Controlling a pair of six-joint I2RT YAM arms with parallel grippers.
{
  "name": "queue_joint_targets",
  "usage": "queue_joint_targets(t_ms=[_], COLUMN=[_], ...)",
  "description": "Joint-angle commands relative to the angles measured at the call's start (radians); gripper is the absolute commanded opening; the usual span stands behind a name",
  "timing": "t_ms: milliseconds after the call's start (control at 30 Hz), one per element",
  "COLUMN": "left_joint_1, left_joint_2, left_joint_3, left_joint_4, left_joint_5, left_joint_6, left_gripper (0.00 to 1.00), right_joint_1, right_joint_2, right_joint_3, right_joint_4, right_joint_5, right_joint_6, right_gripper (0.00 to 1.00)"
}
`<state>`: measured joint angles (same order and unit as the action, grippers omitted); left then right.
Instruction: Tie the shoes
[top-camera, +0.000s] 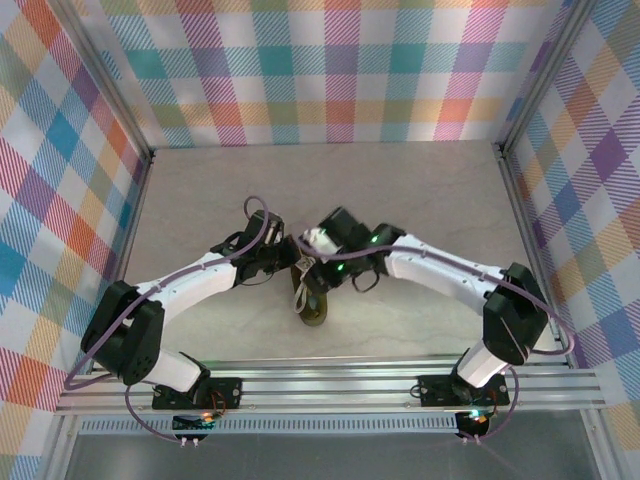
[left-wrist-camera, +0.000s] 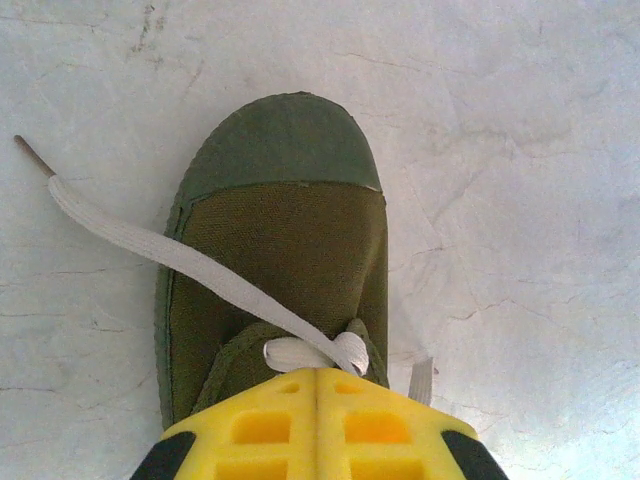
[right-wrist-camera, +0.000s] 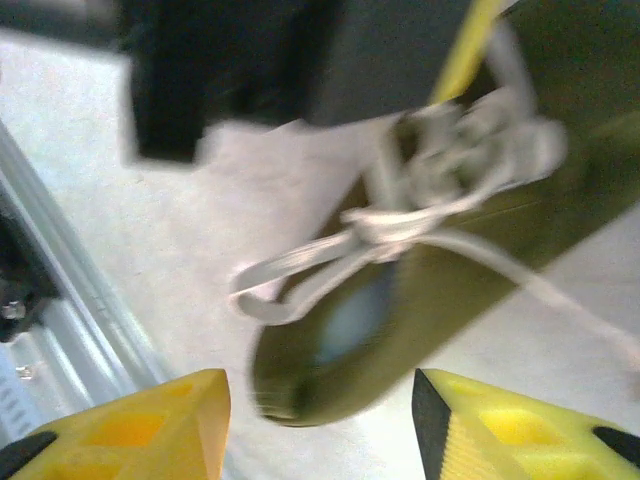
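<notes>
Plaid walls (top-camera: 330, 70) enclose a pale marbled table (top-camera: 400, 190), with a metal rail (top-camera: 330, 385) along its near edge. The left gripper (left-wrist-camera: 318, 400) has its fingers together at the lace (left-wrist-camera: 200, 265) crossing. The shoe (top-camera: 312, 300) lies mid-table between both grippers. The right gripper (right-wrist-camera: 318, 385) has its fingers apart over the heel, holding nothing.

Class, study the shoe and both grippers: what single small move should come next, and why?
Probably the right gripper should ease down and close on the loose lace loop at the shoe opening: its jaws stand apart near it, empty, while the left gripper is shut over the laces.
</notes>
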<state>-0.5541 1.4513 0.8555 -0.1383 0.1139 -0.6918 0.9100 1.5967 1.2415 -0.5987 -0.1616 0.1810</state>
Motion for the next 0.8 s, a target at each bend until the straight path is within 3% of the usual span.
queue_joint_targets(t_ms=[0,167,500,700,767], left_joint_1=[0.003,0.006,0.034,0.047,0.052], left_joint_2=[0.015,0.029,0.057,0.054,0.053], left_joint_3=[0.034,0.037,0.024,0.012,0.004], left_joint_4=[-0.040,-0.038,-0.001,0.019,0.032], left_joint_5=[0.017,0.049,0.120,0.129,0.134], left_joint_6=[0.004,0.001,-0.037,-0.052,-0.060], left_gripper=[0.00,0.00,0.00,0.00,0.00], right_joint_1=[0.060,0.096,0.128,0.133,0.133], right_joint_2=[0.029,0.084,0.177,0.203,0.213], right_joint_3=[-0.023,-0.035,0.004,-0.008,-0.011], right_joint_4=[0.062,0.108,0.115,0.108,0.105], right_joint_5=[0.096,0.140,0.151,0.187,0.192], right_joint_6=[0.272,0.389,0.429,0.436,0.430], right_gripper=[0.55,0.59,0.61,0.56,0.50])
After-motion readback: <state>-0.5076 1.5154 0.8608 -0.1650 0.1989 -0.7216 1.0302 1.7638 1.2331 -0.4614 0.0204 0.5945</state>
